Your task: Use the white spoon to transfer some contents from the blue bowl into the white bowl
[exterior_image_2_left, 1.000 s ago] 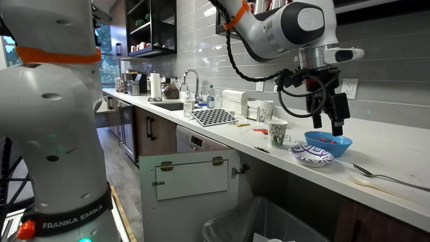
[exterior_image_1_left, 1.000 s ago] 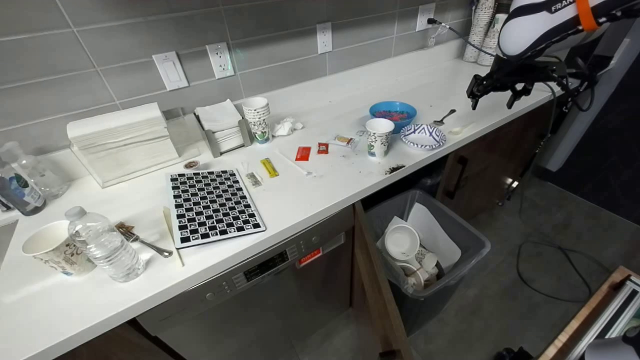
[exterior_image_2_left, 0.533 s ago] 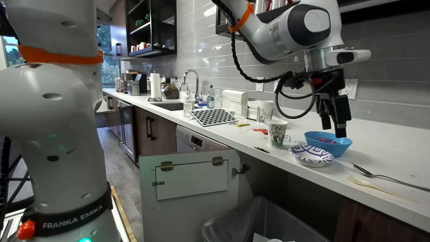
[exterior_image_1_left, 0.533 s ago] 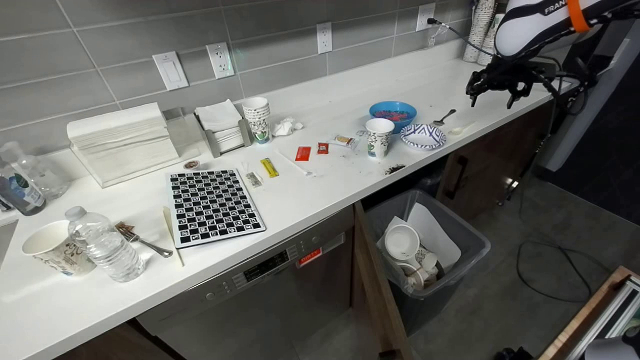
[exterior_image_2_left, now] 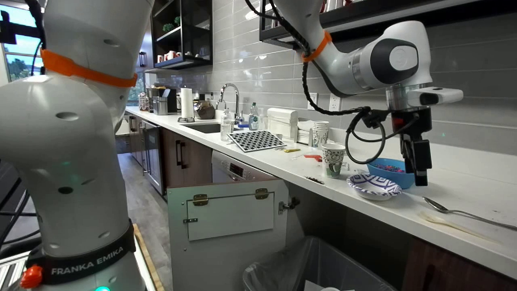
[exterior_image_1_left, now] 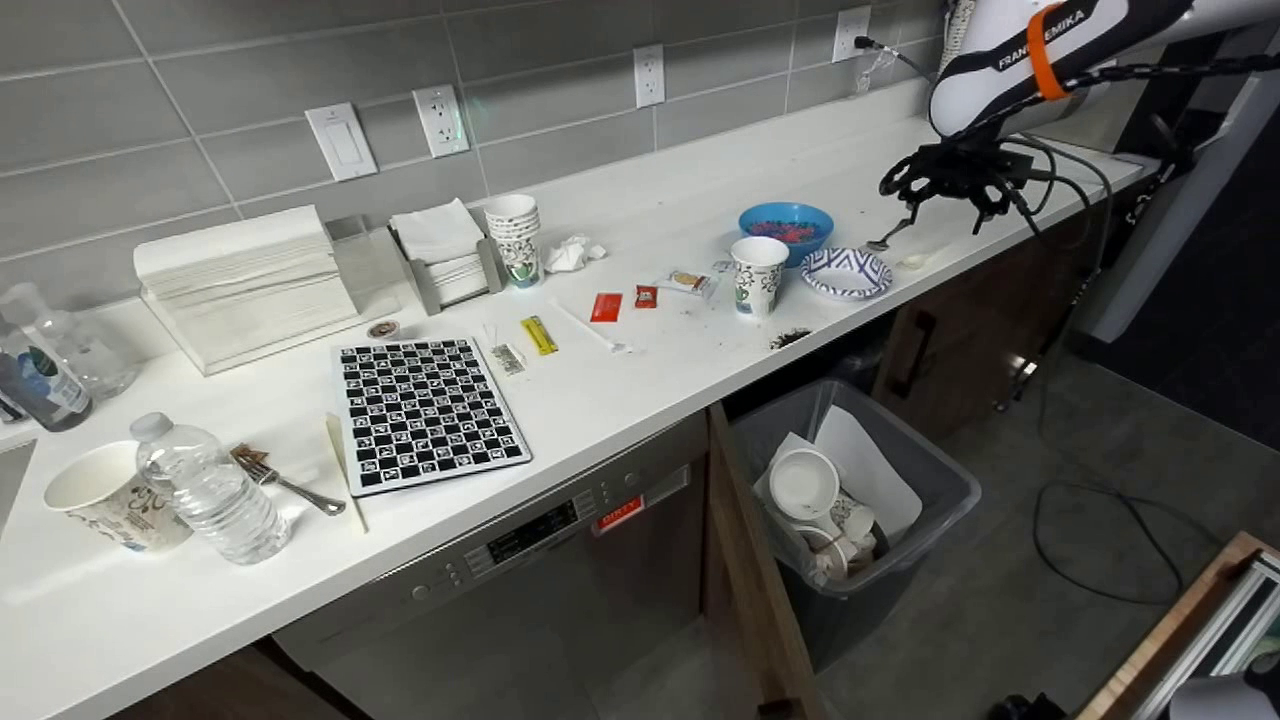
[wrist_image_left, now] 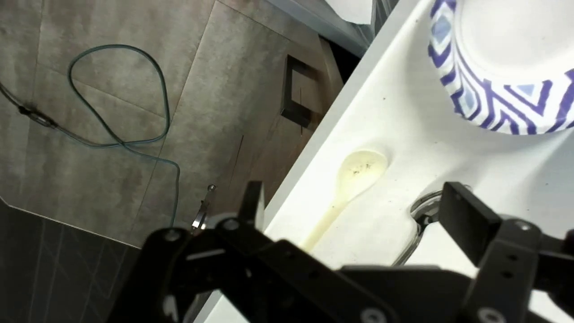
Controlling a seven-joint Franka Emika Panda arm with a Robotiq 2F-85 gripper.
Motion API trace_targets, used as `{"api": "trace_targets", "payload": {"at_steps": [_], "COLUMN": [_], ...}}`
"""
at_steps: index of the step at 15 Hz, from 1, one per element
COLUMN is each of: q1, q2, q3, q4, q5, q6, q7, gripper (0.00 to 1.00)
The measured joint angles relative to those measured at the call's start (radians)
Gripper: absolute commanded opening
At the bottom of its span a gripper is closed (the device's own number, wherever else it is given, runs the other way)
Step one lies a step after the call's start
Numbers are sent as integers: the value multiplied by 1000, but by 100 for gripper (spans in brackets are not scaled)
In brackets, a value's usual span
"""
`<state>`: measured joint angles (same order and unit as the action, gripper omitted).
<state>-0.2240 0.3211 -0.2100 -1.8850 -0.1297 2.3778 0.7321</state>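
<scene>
I am judging that the step in hand is picking up the white spoon (wrist_image_left: 362, 172), which is lying flat near the front edge of the bench (wrist_image_left: 394, 123), its head pointing toward the patterned white bowl (wrist_image_left: 515, 102) I am taking as the one to fill. My gripper (wrist_image_left: 360, 210) is hanging above the bench, its fingers (wrist_image_left: 468, 222) spread wide, holding nothing. I should be aiming for the handle, setting the fingers across it, sinking slowly and squeezing softly, since something so thin may be twisting as I am gripping. The steel spoon (wrist_image_left: 425, 208) is lying just beside it, partly covered by a finger in the wrist view, so I should be narrowing the gap before going low. On the other side the edge is dropping away to the floor (wrist_image_left: 112, 89): a finger reaching too deep could be striking the bench, and a nudge could be sending the spoon over. The wider stretch of bench is running toward the wall (exterior_image_1_left: 560, 120), so I should be lifting straight up, then carrying along that side to the blue bowl (exterior_image_1_left: 785, 212).
</scene>
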Motion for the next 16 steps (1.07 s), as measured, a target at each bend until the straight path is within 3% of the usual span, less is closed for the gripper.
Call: {"api": "trace_targets", "payload": {"at_steps": [7, 16], "q1": [-38, -41], "q2": [167, 210], "q3": [-47, -55], "q4": [154, 189], "q5": [108, 149], "q6": [0, 0], "q7": [-41, -77], "gripper": [100, 100]}}
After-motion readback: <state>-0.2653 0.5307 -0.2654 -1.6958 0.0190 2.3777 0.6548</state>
